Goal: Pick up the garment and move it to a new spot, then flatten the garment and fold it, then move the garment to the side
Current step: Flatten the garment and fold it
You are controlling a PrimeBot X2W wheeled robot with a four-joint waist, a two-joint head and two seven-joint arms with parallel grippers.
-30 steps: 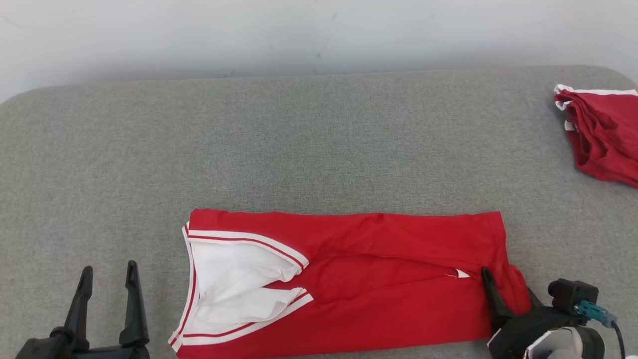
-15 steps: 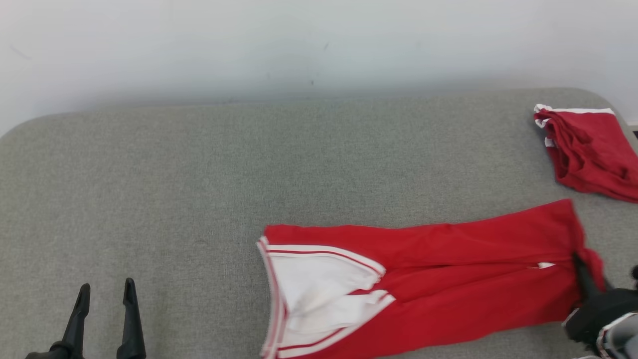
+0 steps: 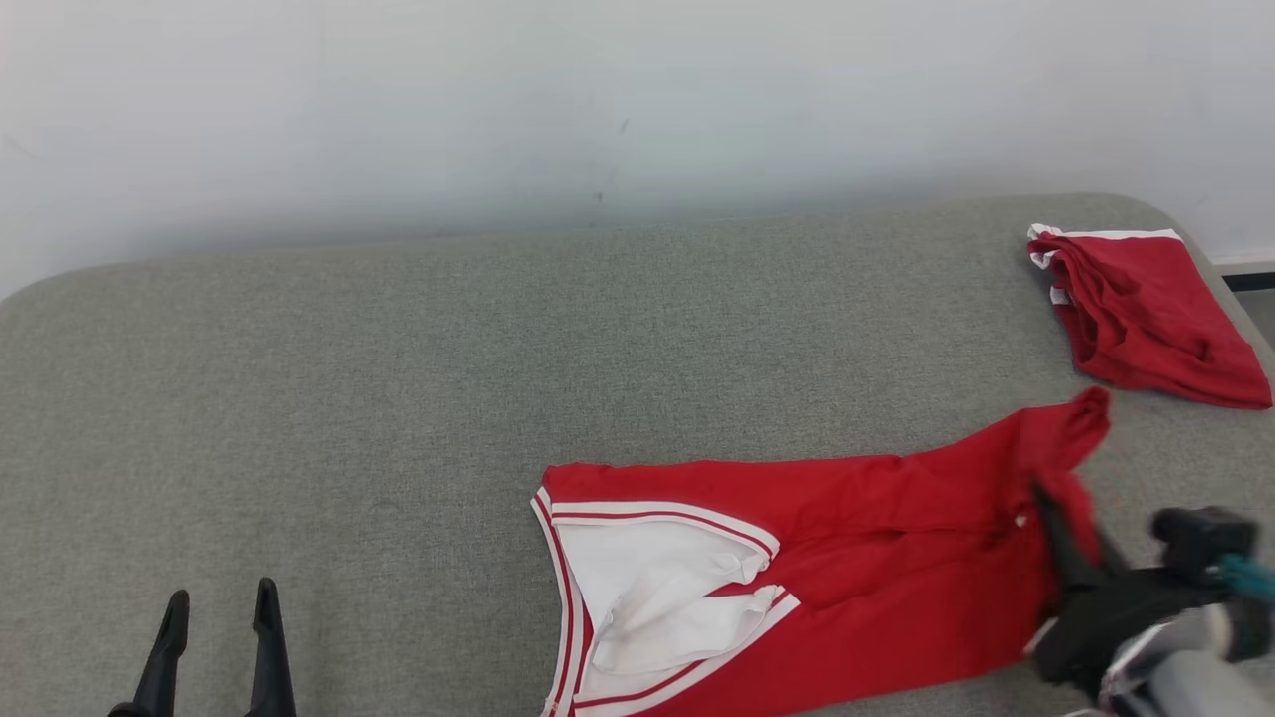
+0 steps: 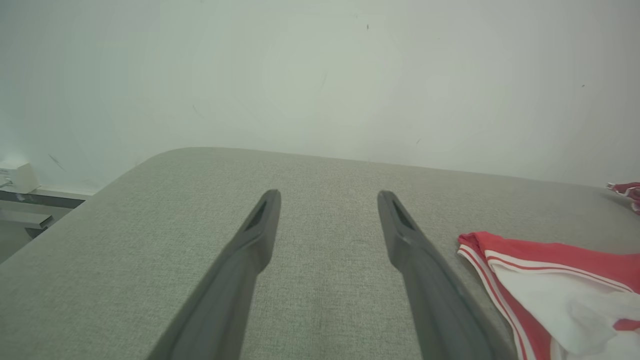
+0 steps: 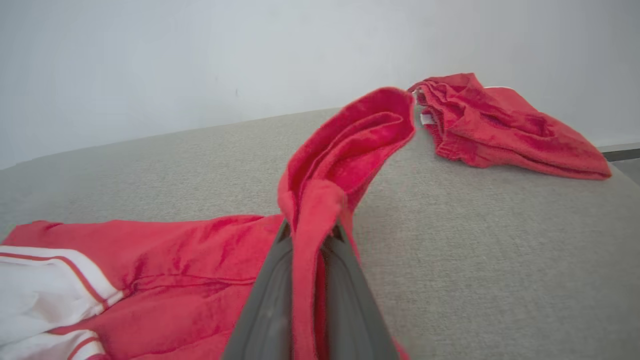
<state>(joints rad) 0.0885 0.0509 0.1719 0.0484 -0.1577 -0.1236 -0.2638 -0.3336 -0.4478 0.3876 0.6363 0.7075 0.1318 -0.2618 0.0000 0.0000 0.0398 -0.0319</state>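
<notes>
Here we are at the grey bench (image 3: 398, 398), and our right gripper (image 3: 1051, 513) is pressed together on the red garment (image 3: 877, 558), pinching its right-hand end. In the right wrist view the cloth is sandwiched between the two dark fingers (image 5: 270, 300) and rises out of them in a folded red loop (image 5: 350, 135) that stands clear of the bench. In the head view that same raised end pokes up and to the right (image 3: 1086, 418), and the fabric around the pinch is bunched and creased.

The rest of the garment lies flat on the near part of the bench, right of centre. Its neckline (image 3: 657, 597) sits at the left end, trimmed in white and red stripes, with white lining showing inside the opening. That neckline also shows at the lower right of the left wrist view (image 4: 550, 280).

Over on our left, the left gripper (image 3: 221, 595) is at the bottom edge of the head view, jaws spread wide, nothing between them. In its own wrist view the two fingers (image 4: 250, 250) point across bare grey fabric, well apart from the garment.

At the far right corner of the bench lies a second red garment (image 3: 1146, 319), crumpled, with white trim along its top edge. It sits near the lifted end, and whether they touch we cannot tell. A pale wall (image 3: 598, 100) runs behind the bench.
</notes>
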